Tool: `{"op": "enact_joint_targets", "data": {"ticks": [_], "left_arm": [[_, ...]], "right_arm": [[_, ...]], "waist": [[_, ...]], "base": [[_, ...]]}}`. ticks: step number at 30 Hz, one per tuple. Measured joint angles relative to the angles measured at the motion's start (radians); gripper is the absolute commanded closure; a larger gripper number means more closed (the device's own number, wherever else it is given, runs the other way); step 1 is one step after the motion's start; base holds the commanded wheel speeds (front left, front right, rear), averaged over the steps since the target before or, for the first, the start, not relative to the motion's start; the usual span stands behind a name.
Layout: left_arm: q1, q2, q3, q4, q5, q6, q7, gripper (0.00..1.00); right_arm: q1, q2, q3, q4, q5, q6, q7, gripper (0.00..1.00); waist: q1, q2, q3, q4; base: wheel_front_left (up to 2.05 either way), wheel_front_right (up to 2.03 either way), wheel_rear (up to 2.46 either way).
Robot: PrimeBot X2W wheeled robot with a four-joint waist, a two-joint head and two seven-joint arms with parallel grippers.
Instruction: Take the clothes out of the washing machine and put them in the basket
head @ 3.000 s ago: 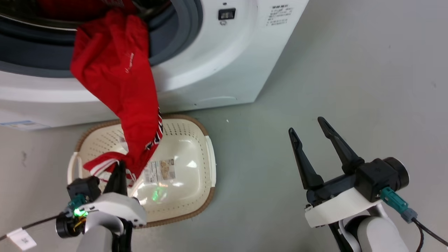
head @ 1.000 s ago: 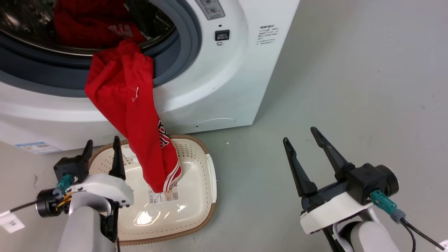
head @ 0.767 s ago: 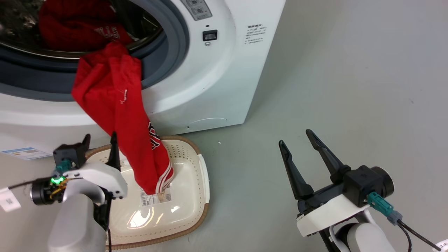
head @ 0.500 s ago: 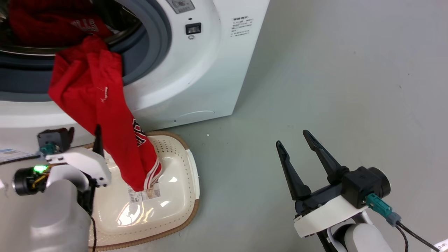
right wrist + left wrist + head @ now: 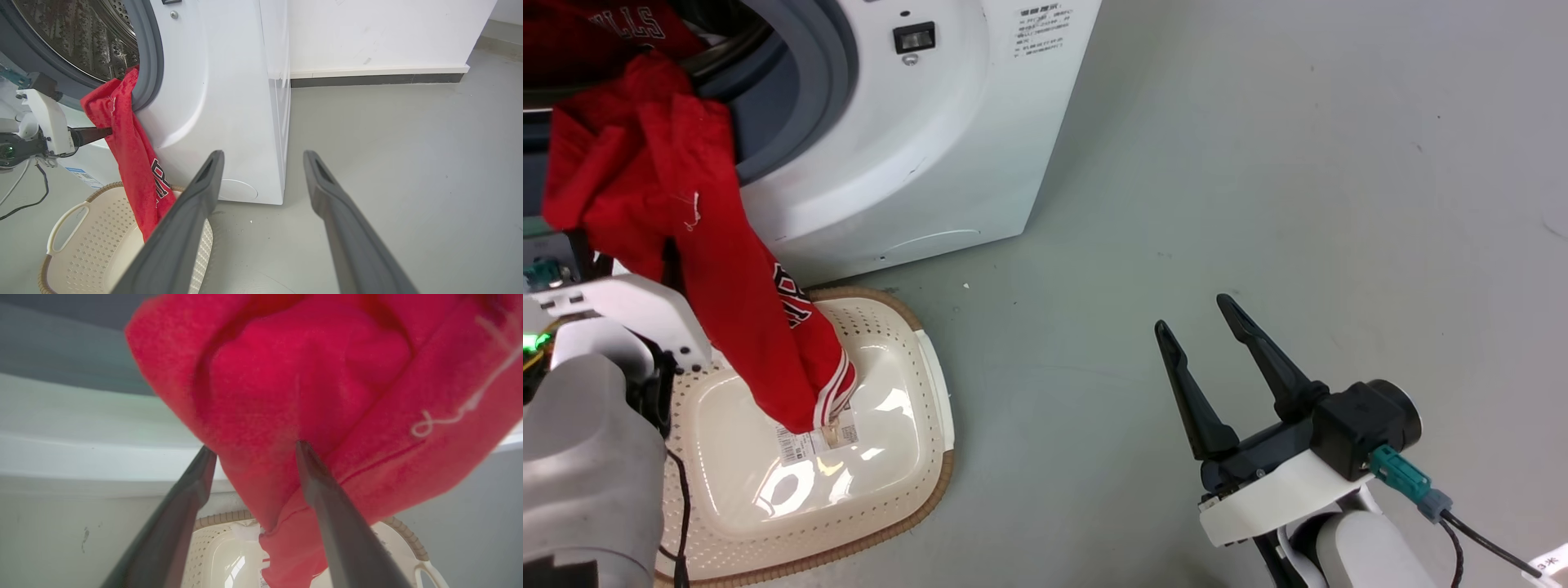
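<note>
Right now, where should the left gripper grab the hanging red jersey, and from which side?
Likely the jersey at its bunched upper fold just below the washing machine gasket, from the front, left gripper straddling it. Fabric is gathered thick there, and the tail already hangs into the basket.

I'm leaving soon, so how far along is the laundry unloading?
Done: nothing lies fully in the basket. In hand: a red garment hangs from the washing machine, its end reaching the basket's bottom; the open left gripper is at its upper folds. Left: a second lettered garment in the drum. Right gripper idle, open.
</note>
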Motion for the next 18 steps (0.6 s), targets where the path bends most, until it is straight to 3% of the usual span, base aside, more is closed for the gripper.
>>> {"op": "enact_joint_targets", "data": {"ticks": [7, 8, 9, 18], "left_arm": [[-0.058, 0.023, -0.008, 0.047, -0.007, 0.008, 0.016, 0.00], [-0.061, 0.024, -0.010, 0.052, -0.007, 0.008, 0.016, 0.56], [-0.063, 0.026, -0.013, 0.055, -0.007, 0.009, 0.014, 1.00], [-0.035, -0.003, -0.012, 0.073, -0.034, 0.018, -0.035, 1.00]], "right_arm": [[-0.010, 0.000, 0.010, 0.007, 0.009, 0.000, -0.009, 0.00], [-0.010, 0.000, 0.010, 0.008, 0.012, 0.000, -0.011, 0.00], [-0.011, 0.000, 0.011, 0.010, 0.015, 0.000, -0.012, 0.00], [-0.012, 0.000, 0.010, 0.032, 0.014, 0.000, -0.015, 0.00]], "waist": [[0.0000, 0.0000, 0.017, -0.012], [0.0001, 0.0000, 0.018, -0.013], [0.0000, 0.0000, 0.019, -0.013], [0.0000, 0.0000, -0.025, 0.001]], "base": [[0.00, 0.00, 0.00], [0.00, 0.00, 0.00], [0.00, 0.00, 0.00], [0.00, 0.00, 0.00]]}}
